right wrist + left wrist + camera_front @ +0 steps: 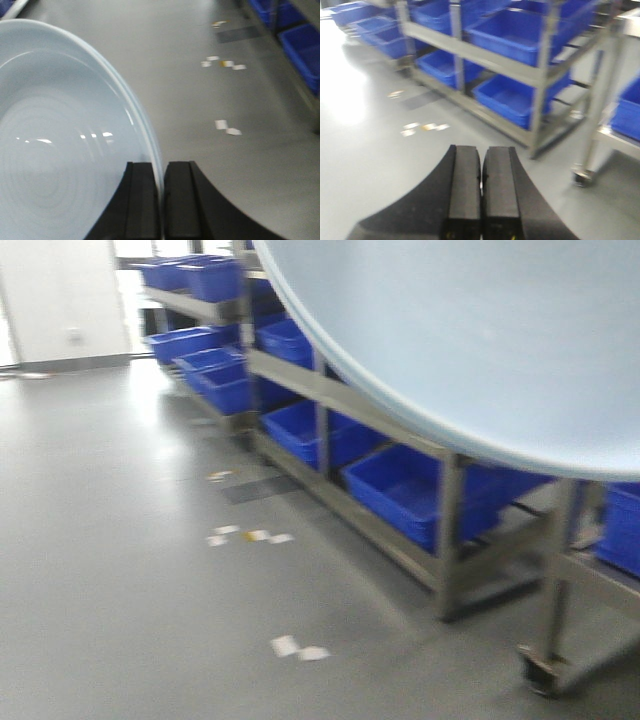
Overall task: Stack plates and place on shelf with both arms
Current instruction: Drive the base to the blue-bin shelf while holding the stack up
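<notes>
A large pale bluish-white plate [60,145] fills the left of the right wrist view. My right gripper [161,170] is shut on its rim, one finger on each side of the edge. The same plate [470,330] looms close across the top right of the front view, held up in the air and tilted. I cannot tell whether it is one plate or two stacked. My left gripper [481,155] is shut and empty, held above the grey floor. A steel shelf rack [350,405] with a long front beam runs along the right; it also shows in the left wrist view [485,57].
Several blue plastic crates [400,485] sit on the rack's levels, also in the left wrist view [510,97]. A second steel frame on a castor wheel [540,665] stands at the right. Tape marks [298,647] dot the grey floor. A white wall [60,295] is at the far left.
</notes>
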Controlling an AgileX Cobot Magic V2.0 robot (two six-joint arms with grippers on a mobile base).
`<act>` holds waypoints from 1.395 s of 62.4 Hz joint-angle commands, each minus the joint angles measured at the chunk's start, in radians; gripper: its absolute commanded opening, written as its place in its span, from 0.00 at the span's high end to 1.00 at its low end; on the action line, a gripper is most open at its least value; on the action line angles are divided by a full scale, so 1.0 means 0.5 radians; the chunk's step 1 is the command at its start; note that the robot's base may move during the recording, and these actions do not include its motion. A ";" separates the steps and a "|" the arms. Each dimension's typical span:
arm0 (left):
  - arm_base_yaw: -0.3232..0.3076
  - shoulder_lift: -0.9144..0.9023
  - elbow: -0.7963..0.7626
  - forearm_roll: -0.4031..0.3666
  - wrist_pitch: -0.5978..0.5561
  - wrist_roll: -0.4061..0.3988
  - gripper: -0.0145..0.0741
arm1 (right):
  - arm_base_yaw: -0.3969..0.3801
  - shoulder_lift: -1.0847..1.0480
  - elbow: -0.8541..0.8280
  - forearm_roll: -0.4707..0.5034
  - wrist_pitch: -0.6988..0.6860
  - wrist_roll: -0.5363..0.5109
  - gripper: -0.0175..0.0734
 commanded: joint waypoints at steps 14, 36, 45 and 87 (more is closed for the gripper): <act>0.005 0.002 -0.062 -0.011 -0.190 0.000 0.74 | 0.006 -0.008 -0.057 0.060 -0.157 -0.008 0.75; 0.005 0.002 -0.062 -0.011 -0.190 0.000 0.74 | 0.006 -0.008 -0.057 0.060 -0.157 -0.008 0.75; 0.005 0.002 -0.062 -0.011 -0.190 0.000 0.74 | 0.006 -0.008 -0.057 0.060 -0.157 -0.008 0.75; 0.005 0.002 -0.062 -0.011 -0.190 0.000 0.74 | 0.006 -0.008 -0.057 0.060 -0.157 -0.008 0.75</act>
